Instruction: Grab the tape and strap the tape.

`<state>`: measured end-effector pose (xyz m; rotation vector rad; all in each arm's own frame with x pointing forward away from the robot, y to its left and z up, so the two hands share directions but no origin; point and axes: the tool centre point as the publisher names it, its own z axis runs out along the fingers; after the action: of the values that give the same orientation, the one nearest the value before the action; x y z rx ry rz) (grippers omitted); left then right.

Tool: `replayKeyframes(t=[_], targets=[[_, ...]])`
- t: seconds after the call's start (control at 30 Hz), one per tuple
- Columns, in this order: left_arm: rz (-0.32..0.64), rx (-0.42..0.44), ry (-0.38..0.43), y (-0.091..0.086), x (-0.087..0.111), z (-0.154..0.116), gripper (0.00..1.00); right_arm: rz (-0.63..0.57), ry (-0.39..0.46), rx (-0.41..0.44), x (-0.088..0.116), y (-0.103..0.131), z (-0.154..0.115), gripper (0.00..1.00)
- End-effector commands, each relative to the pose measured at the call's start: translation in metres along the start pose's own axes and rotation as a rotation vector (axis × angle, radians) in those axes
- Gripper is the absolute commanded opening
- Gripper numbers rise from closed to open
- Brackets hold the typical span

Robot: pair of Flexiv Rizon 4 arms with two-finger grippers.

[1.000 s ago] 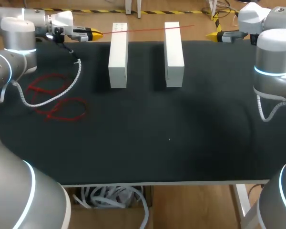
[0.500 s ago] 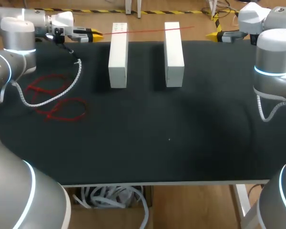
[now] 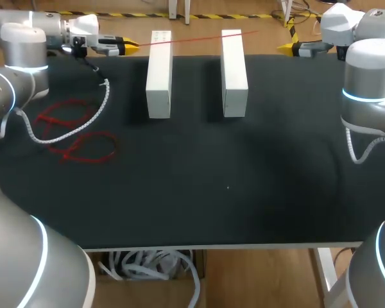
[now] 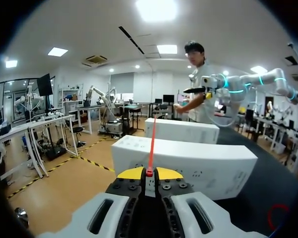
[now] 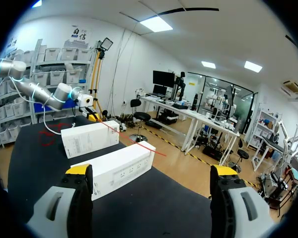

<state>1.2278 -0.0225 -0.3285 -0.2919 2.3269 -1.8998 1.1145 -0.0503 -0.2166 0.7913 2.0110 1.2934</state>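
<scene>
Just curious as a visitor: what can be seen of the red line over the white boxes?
The red strap is a thin, flat strip, lying straight. The left gripper is opening around one end; from there it runs over the far ends of the left white box and right white box. Its other end juts beyond, apart from the open right gripper.
</scene>
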Motion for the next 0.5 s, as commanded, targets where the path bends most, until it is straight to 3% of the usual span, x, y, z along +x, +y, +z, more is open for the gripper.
replayKeyframes(t=[0.03,0.1,0.5], targets=[[0.0,-0.001,0.196,0.0007,-0.0058,-0.0014,0.24,0.0,0.0,0.0,0.0003,0.0,-0.0002,1.0],[0.001,0.002,0.195,-0.001,-0.0057,-0.0013,0.29,0.0,0.0,0.0,0.0003,0.0,-0.0002,1.0],[0.009,0.014,0.2,-0.0047,-0.0063,0.0027,0.27,0.0,0.0,0.0,0.0003,0.0,-0.0002,1.0]])
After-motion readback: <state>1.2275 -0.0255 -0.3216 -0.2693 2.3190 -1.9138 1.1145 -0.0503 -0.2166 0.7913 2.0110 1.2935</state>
